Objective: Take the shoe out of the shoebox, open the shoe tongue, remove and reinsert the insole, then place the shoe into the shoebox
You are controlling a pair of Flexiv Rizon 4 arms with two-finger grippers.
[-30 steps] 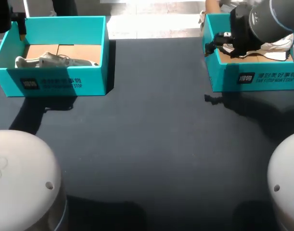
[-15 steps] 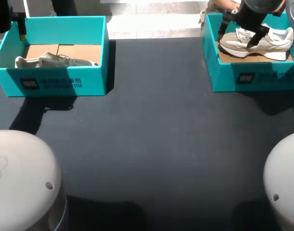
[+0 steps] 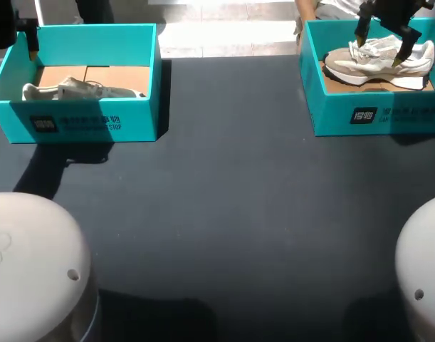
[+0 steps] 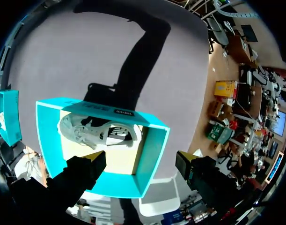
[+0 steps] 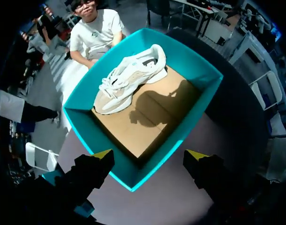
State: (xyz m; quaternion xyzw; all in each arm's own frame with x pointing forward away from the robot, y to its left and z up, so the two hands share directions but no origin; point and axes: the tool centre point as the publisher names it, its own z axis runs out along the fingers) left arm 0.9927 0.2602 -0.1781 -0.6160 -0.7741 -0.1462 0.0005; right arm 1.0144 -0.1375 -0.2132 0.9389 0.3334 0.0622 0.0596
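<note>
Head view: the white shoe (image 3: 374, 65) sits upright on the cardboard floor of the right shoebox (image 3: 331, 115), at the far right of the table (image 3: 231, 199); the right claw (image 3: 381, 41) hangs just above it with its two yellow tips spread wide and nothing between them. The right wrist view agrees: the shoe sits in the far part of the box, near the back wall, well ahead of the parted fingers. A grey shoe (image 3: 82, 90) lies in the left shoebox (image 3: 139, 117); the left wrist view shows the left claw (image 4: 139, 158) above that box's far edge, also spread and empty. I judge the task to be at its end, the white shoe back in its box and the right claw withdrawing; each shoe is in its box. The next move most likely calls for the right claw to come down over the white shoe, straddle it across its narrow width near the collar or heel, pinch firmly, and lift high enough to clear the box wall; the laces and soft upper could slip.
</note>
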